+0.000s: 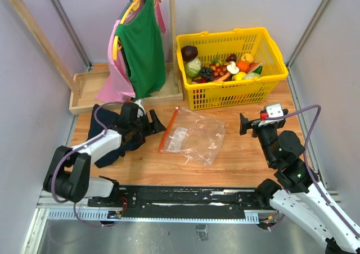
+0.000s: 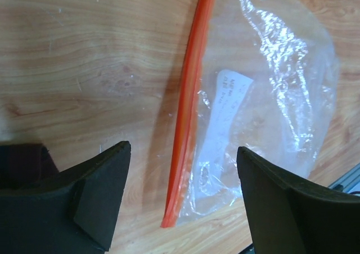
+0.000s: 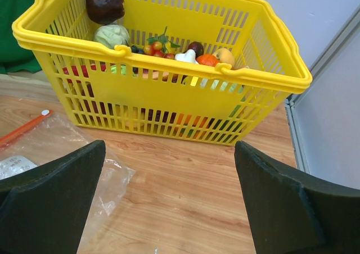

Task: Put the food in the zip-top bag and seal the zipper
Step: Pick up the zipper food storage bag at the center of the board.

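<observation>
The clear zip-top bag (image 1: 198,135) lies flat on the wooden table, its orange-red zipper (image 1: 169,129) along its left edge. My left gripper (image 1: 159,122) is open and empty, just left of the zipper. In the left wrist view the zipper (image 2: 188,113) runs between the fingers, above the table, with the bag (image 2: 275,91) and its white label (image 2: 228,105) to the right. The toy food (image 1: 225,68) lies in the yellow basket (image 1: 236,94). My right gripper (image 1: 247,122) is open and empty, right of the bag, facing the basket (image 3: 163,63) and the food (image 3: 163,43).
A wooden rack with a green top (image 1: 140,46) and a pink garment stands at the back left on a wooden tray base (image 1: 84,91). A dark cloth (image 1: 109,147) lies under my left arm. The bag's corner (image 3: 109,175) shows in the right wrist view.
</observation>
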`<action>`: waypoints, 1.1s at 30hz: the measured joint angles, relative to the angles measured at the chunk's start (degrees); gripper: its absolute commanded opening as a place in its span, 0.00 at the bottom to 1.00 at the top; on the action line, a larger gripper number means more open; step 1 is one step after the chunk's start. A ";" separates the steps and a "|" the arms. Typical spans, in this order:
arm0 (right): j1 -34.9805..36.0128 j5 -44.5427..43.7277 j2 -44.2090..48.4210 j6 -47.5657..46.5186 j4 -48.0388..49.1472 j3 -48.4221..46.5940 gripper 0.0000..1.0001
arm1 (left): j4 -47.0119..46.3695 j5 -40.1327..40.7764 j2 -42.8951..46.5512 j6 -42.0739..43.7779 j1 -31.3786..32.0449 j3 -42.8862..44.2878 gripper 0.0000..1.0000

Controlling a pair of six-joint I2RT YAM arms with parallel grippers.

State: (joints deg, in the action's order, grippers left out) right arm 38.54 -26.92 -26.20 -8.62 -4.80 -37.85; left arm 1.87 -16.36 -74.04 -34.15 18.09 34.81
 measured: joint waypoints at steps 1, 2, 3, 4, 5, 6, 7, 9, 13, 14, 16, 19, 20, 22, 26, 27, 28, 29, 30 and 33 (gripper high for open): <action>0.00 0.04 0.00 0.11 0.00 0.00 0.98 | -0.68 -0.15 -1.60 -0.31 0.17 0.00 0.75; 0.00 0.22 0.00 0.24 -0.02 0.00 0.98 | -1.49 -0.31 -3.02 -0.52 0.37 0.00 0.73; 0.00 0.61 0.00 0.35 -0.04 0.00 0.98 | -2.49 -0.70 -4.83 -0.68 0.50 0.00 0.71; 0.00 1.05 -0.02 0.50 -0.04 0.00 0.98 | -3.23 -1.11 -6.23 -0.90 0.55 0.00 0.69; 0.00 1.38 -0.02 0.68 -0.09 0.00 0.98 | -3.98 -1.51 -7.52 -0.98 0.57 0.02 0.68; 0.00 1.75 -0.07 0.79 -0.11 0.00 0.98 | -4.85 -1.95 -9.03 -1.09 0.63 0.02 0.67; 0.00 2.01 -0.11 0.90 -0.17 0.00 0.98 | -5.38 -2.36 -10.27 -1.18 0.74 0.07 0.65; 0.00 2.43 -0.28 0.96 -0.20 0.00 0.98 | -7.06 -3.69 -12.37 -1.62 0.98 0.28 0.61; 0.00 2.93 -0.48 1.11 -0.22 0.00 0.98 | -9.35 -5.14 -14.97 -1.97 1.92 1.14 0.48; 0.00 2.99 -0.50 1.11 -0.22 0.00 0.98 | -9.77 -5.55 -15.61 -2.01 2.16 1.38 0.44; 0.00 3.21 -0.50 1.14 -0.22 0.00 0.98 | -10.27 -6.12 -16.83 -1.88 2.86 1.86 0.35; 0.00 3.52 -0.66 1.16 -0.22 0.00 0.98 | -10.25 -6.56 -17.51 -1.88 3.91 1.90 0.21; 0.00 3.67 -0.74 1.18 -0.24 0.00 0.98 | -10.14 -6.67 -17.51 -1.84 4.22 1.90 0.17; 0.00 4.09 -0.96 1.31 -0.24 0.00 0.98 | -9.99 -6.71 -17.49 -1.84 4.70 1.92 0.12; 0.00 5.38 -1.84 1.90 -0.31 -0.02 0.98 | -8.37 -5.97 -15.72 -1.22 5.84 1.92 0.03; 0.00 5.81 -2.16 2.12 -0.37 -0.07 0.98 | -7.72 -5.46 -14.43 -0.90 6.36 1.92 0.02; 0.00 6.21 -2.64 2.45 -0.70 -0.20 0.98 | -7.21 -5.03 -13.38 -0.74 6.75 1.95 0.02; 0.00 6.62 -3.17 2.82 -1.01 -0.33 0.98 | -6.27 -4.20 -11.65 -0.42 7.48 2.08 0.01; 0.00 6.99 -3.61 3.17 -1.44 -0.52 0.98 | -5.38 -3.37 -10.14 -0.13 8.17 2.32 0.01; 0.00 7.91 -5.38 4.70 -2.67 -1.62 0.98 | -2.73 -0.59 -6.16 0.79 10.34 3.69 0.01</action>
State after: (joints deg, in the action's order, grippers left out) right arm 38.54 -19.00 -31.57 -3.92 -7.46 -39.46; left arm -0.86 -16.95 -80.20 -33.36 28.42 38.50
